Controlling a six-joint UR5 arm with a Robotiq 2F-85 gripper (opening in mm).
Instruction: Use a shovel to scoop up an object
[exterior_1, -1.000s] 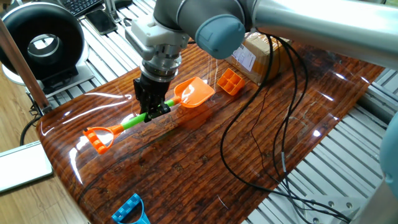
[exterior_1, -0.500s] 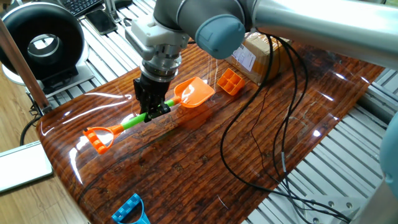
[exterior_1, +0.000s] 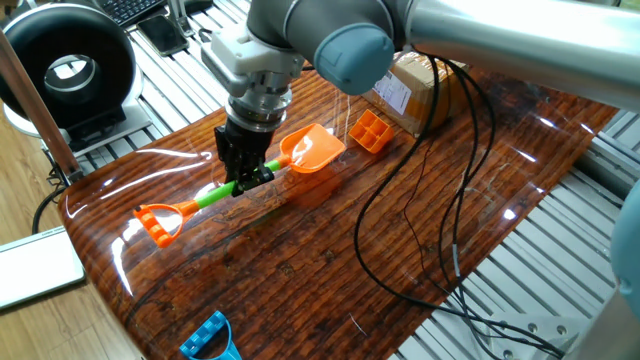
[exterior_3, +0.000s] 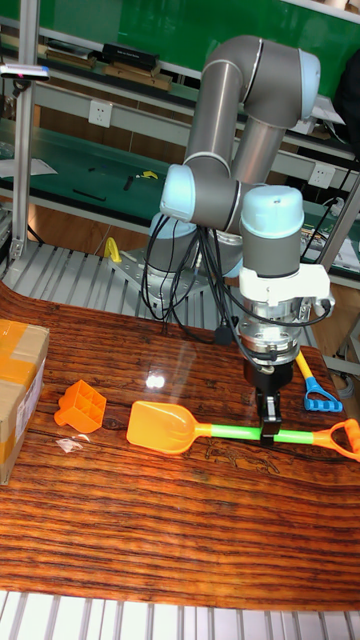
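- Nothing differs from a second ago: the arm, the shovel (exterior_1: 250, 175) and the block (exterior_1: 371, 131) sit exactly where they were.
- The claw (exterior_1: 243, 182) points down at a slight tilt and is clamped on the shovel's green shaft, about midway between blade and loop end.
- The shovel is held up off the surface (exterior_1: 300, 270), its orange blade towards the block, its D-shaped loop at the other end.
- The block, orange with a grid of square compartments, stands on the surface just beyond the blade tip, near it but apart; a small gap shows in both views.
- A cardboard box (exterior_1: 415, 85) sits right behind the block, at the far edge of the surface.
- Both views show a blue toy (exterior_1: 212, 338), at the near edge of the surface in the fixed view, well apart from the shovel; the fixed view alone shows a round black device (exterior_1: 68, 70) off the surface and black cables trailing across the wood.
- The tall view alone shows the arm's full stack of joints rising behind the surface; in it the same small toy, blue-and-yellow handled, lies behind the claw, near the shovel's loop.
- In the tall view the wrist hangs at a slight tilt above the shaft, the upper arm folded back and upward; the black fingers (exterior_3: 267, 410) straddle the shaft from above.
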